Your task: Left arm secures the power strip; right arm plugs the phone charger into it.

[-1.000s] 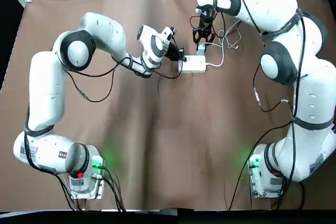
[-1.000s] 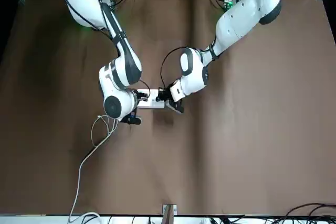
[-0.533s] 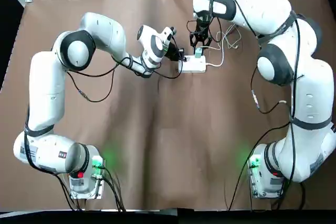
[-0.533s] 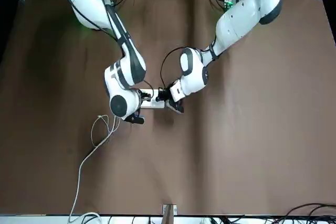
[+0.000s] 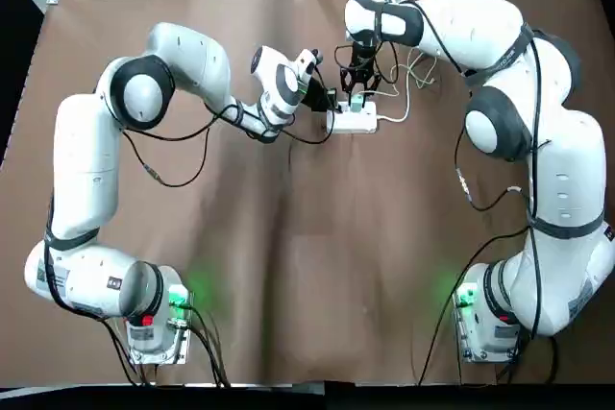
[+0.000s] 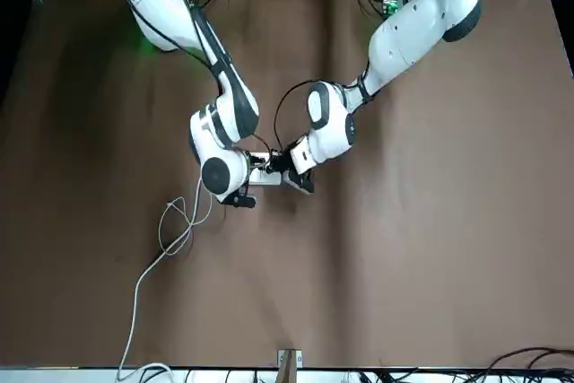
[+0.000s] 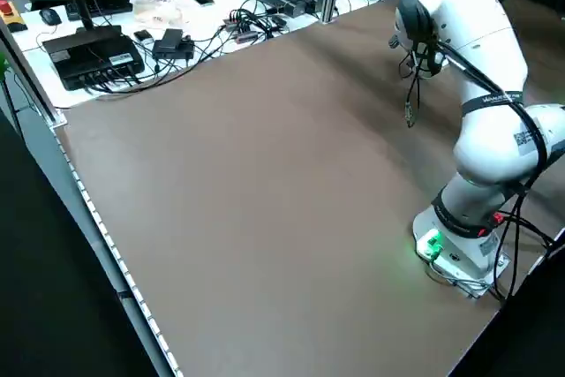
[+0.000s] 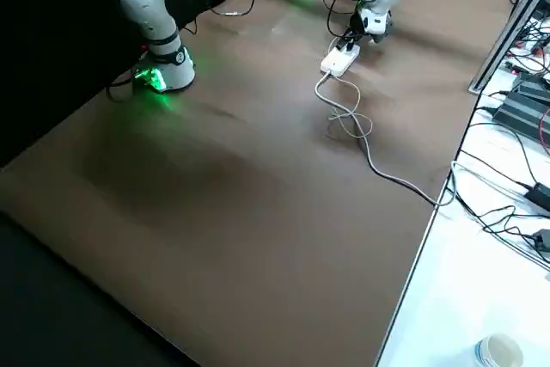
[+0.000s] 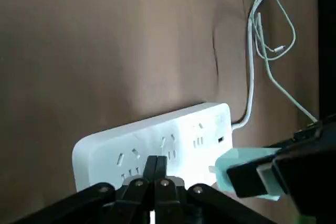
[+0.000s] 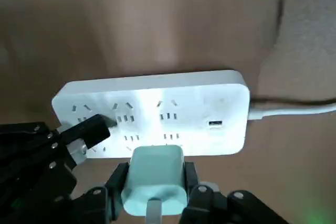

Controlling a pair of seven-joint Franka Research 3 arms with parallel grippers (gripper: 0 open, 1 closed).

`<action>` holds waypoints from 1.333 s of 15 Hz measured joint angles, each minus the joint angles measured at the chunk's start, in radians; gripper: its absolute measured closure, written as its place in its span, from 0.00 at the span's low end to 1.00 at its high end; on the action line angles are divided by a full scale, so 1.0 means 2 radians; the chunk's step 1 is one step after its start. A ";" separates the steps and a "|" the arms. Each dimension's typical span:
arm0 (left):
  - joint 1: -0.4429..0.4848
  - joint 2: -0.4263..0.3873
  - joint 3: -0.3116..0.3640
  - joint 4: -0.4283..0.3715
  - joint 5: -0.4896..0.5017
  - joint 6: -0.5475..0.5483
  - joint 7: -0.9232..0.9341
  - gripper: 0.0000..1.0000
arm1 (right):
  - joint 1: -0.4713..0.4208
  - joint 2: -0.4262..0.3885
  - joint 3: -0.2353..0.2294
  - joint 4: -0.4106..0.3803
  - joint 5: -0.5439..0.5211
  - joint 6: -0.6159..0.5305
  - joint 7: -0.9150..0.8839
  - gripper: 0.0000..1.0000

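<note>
While my closed left gripper (image 9: 156, 162) braces the power strip (image 5: 359, 123)'s left end, upper centre overhead, my right gripper (image 5: 359, 89) pinches the phone charger (image 10: 155, 174) just above its long edge.

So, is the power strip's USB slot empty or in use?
Empty: the USB slot shows as a dark opening in the power strip's face, nothing in it.

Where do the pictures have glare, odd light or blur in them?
Top view: a green glow spills onto the table beside each arm's base; right wrist view: a bright sheen on the power strip, some green light in a lower corner; left wrist view: glare on the strip too, with the right gripper dark and softly blurred close up; left side view: another green glow at the base.
</note>
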 joint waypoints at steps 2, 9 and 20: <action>0.000 0.000 0.000 0.000 0.000 0.000 0.000 0.99 | 0.002 0.001 0.000 0.000 0.000 0.000 0.000 0.52; 0.000 0.000 0.000 0.000 0.000 0.000 0.000 0.99 | 0.001 0.005 -0.003 -0.001 0.000 -0.002 -0.006 0.52; 0.000 0.000 0.000 0.000 0.000 0.000 0.000 0.99 | -0.001 0.010 -0.004 -0.007 0.000 -0.002 -0.020 0.52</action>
